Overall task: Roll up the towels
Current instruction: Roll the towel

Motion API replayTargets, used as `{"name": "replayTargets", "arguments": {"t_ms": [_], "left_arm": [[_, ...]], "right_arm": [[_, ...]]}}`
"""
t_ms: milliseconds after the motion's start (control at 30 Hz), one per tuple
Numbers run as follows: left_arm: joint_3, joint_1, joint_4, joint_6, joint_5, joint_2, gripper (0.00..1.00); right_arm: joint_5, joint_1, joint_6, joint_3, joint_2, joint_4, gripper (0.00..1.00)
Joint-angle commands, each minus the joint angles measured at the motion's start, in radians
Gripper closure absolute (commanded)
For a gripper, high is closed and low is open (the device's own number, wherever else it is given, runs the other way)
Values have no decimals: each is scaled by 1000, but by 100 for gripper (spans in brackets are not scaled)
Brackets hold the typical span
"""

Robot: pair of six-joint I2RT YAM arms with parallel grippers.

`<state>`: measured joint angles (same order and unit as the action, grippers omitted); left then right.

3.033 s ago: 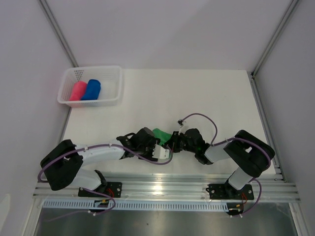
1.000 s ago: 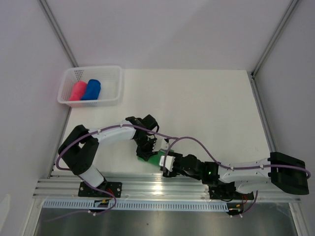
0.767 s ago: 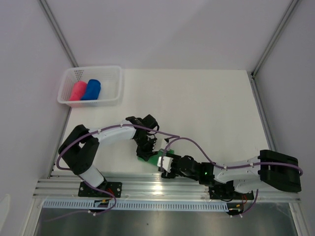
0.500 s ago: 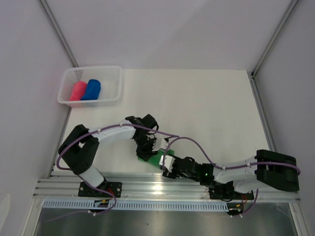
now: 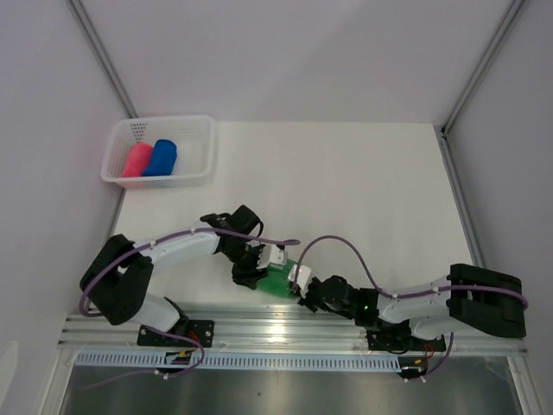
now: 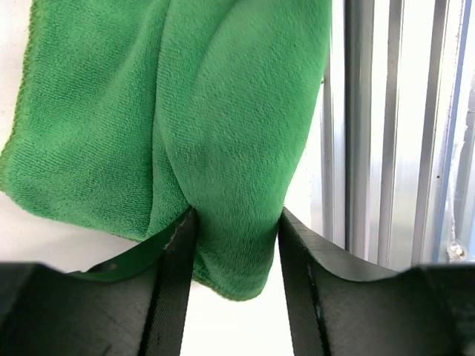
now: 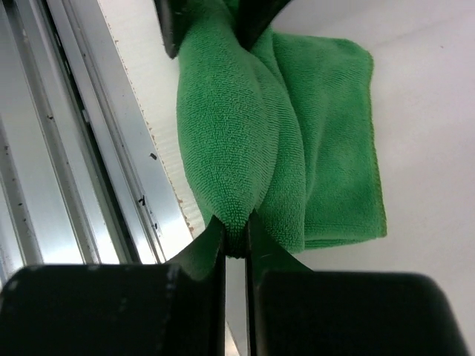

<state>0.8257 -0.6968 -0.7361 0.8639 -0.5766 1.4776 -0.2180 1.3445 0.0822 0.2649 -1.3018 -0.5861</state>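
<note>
Fabric fills both wrist views: we see the green towel (image 5: 278, 278) lying at the near edge of the desk (image 5: 346, 190), just beside the metal rail (image 5: 285, 327) that carries the arm bases. It is folded into a thick, loose ridge with a flatter layer spread out beside it on the white surface.

From above, we find the left claw (image 5: 250, 267) at the towel's left end and the right claw (image 5: 296, 284) at its right end, so the cloth lies between the two.

In the left wrist view, the left claw (image 6: 236, 222) stands partly apart with the raised ridge of the green towel (image 6: 230, 133) loose between its fingers; the rail (image 6: 371, 148) runs along the right.

In the right wrist view, the right claw (image 7: 236, 226) is pressed almost together, pinching the narrow end of the green towel (image 7: 245, 133).

Well apart, at the far left corner, the pink towel (image 5: 136, 161) and the blue towel (image 5: 161, 158) lie rolled, side by side and touching, in the white basket (image 5: 164, 121).
</note>
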Motion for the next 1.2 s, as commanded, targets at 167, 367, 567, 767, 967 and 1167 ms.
{"name": "replayTargets", "arguments": {"t_ms": [167,367,567,767,967,1167], "left_arm": [[-140,22,168,-62,44,-125,46],[-145,22,211,-106,15,-99,47],[-142,22,190,-134,-58,-74,78],[-117,34,72,-134,-141,-129,90],[-135,48,36,-114,-220,-215,89],[-145,49,135,-190,-171,-166,53]], "right_arm": [[101,-70,-160,-105,216,41,100],[180,-149,-200,-131,322,97,100],[259,-196,-283,-141,308,118,100],[393,-301,-450,-118,259,128,100],[518,-412,-541,-122,257,108,100],[627,-570,-616,-116,219,101,100]]}}
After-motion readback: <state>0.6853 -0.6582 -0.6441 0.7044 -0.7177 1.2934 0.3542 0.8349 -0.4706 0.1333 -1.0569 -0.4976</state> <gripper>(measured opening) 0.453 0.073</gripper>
